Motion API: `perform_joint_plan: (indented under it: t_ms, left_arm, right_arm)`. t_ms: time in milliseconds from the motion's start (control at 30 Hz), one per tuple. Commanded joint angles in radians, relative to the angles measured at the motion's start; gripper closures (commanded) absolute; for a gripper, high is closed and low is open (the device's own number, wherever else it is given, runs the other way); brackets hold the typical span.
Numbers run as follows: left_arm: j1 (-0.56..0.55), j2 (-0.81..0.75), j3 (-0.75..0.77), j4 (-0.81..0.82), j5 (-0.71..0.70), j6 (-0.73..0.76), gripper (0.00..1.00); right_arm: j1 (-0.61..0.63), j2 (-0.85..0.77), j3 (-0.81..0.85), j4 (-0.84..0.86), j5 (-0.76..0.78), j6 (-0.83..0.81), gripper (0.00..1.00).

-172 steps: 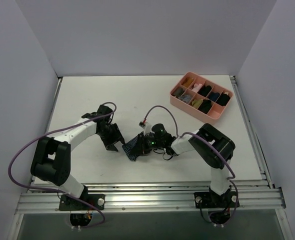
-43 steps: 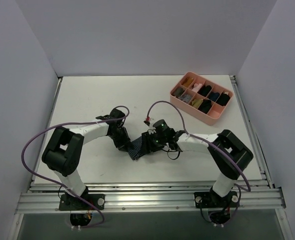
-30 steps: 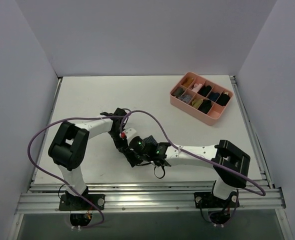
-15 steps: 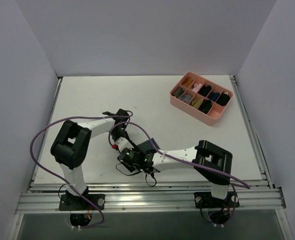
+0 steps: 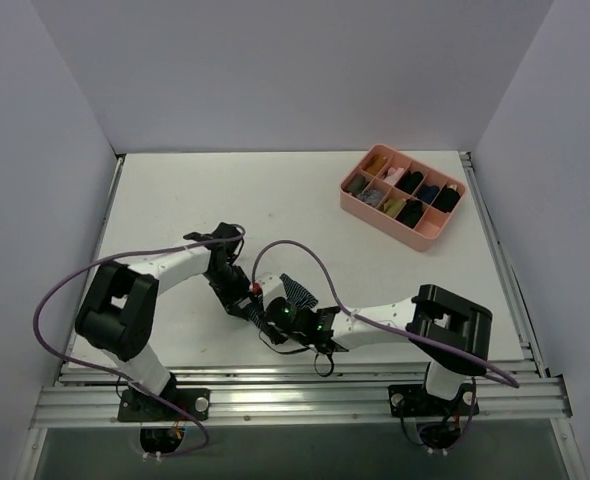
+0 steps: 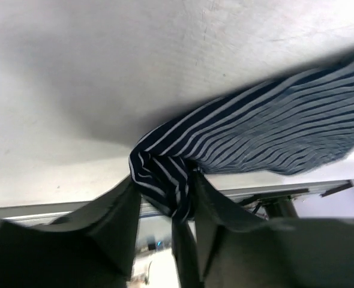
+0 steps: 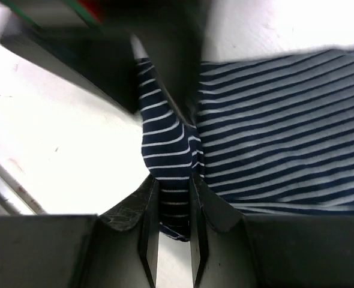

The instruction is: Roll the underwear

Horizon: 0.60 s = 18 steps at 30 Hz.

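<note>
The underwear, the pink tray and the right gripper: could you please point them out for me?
underwear [image 6: 267, 135], left wrist view, on the flat striped stretch.
pink tray [image 5: 383, 222], top external view, on its near outer wall.
right gripper [image 7: 173, 183], right wrist view, midway between its fingertips.

The top external camera sat high behind the arm bases, looking down on the whole table [image 5: 175, 190], with the bases at 6 o'clock and the pink tray [image 5: 403, 207] toward 1 o'clock. The left wrist camera rode very close, peering steeply down at the tabletop past the left gripper [image 6: 165, 180]. The right wrist camera, equally near, faced down between the right gripper [image 7: 172, 180] fingers. All three shared the underwear [image 5: 295, 289], just toward 6 o'clock of centre from above.
</note>
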Motion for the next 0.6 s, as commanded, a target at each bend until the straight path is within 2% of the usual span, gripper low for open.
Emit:
perform_joint_plan:
  t_ms: [0, 33, 133, 267, 500, 567]
  left_arm:
    - [0.05, -0.15, -0.012, -0.042, -0.162, -0.042, 0.52]
    - [0.053, -0.196, -0.015, -0.042, -0.172, -0.05, 0.51]
    - [0.051, -0.261, -0.036, -0.019, -0.209, -0.055, 0.48]
    - [0.036, -0.316, -0.099, 0.051, -0.206, -0.053, 0.47]
    - [-0.007, -0.382, -0.191, 0.298, -0.16, -0.024, 0.43]
    - [-0.01, -0.378, -0.193, 0.309, -0.148, -0.01, 0.42]
  right_arm:
    - [-0.086, -0.042, -0.193, -0.034, -0.123, 0.153, 1.0]
    - [-0.109, -0.05, -0.227, 0.002, -0.201, 0.169, 1.0]
    - [-0.17, -0.067, -0.319, 0.096, -0.295, 0.215, 1.0]
    - [-0.184, -0.049, -0.363, 0.156, -0.324, 0.279, 1.0]
    - [-0.209, 0.004, -0.411, 0.251, -0.36, 0.325, 1.0]
    - [-0.218, 0.005, -0.419, 0.258, -0.361, 0.328, 1.0]
